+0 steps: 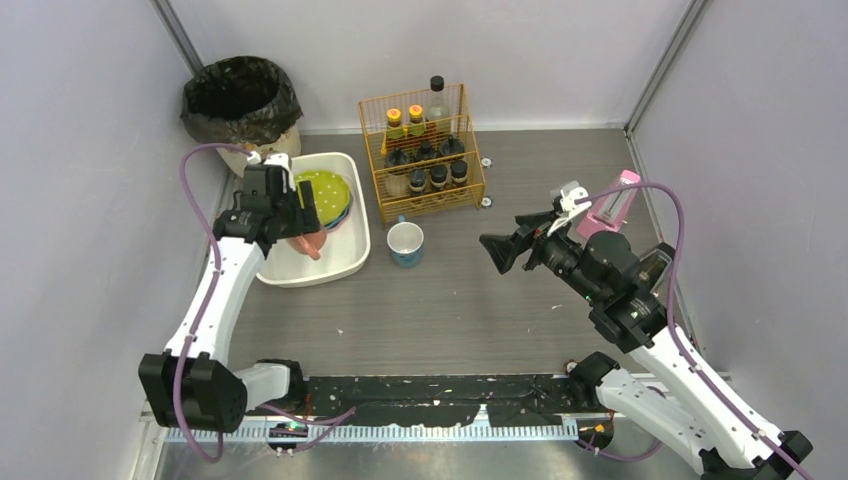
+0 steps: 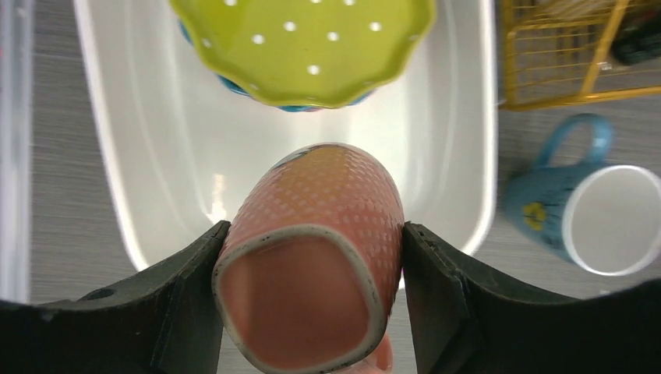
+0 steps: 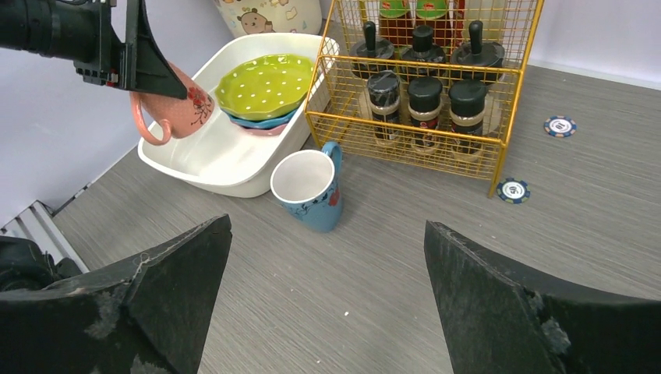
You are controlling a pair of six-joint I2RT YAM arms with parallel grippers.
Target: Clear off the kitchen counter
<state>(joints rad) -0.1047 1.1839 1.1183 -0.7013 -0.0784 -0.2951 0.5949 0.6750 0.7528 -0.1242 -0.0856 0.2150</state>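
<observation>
Kitchen counter [image 1: 470, 310] was grey wood-grain with a few specks, white tub [image 1: 345, 262] around 9 o'clock. Left gripper [image 2: 309, 261] pinched a pink mug [image 2: 323, 199] over it; right gripper [image 3: 326, 230] gaped wide.

Blue mug [image 3: 310, 195] upright beside white tub [image 3: 222, 173], pink mug [image 3: 183, 105] held above tub

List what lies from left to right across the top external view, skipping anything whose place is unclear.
Black-bagged bin → green dotted bowl → blue mug → right hand → pink box.
</observation>
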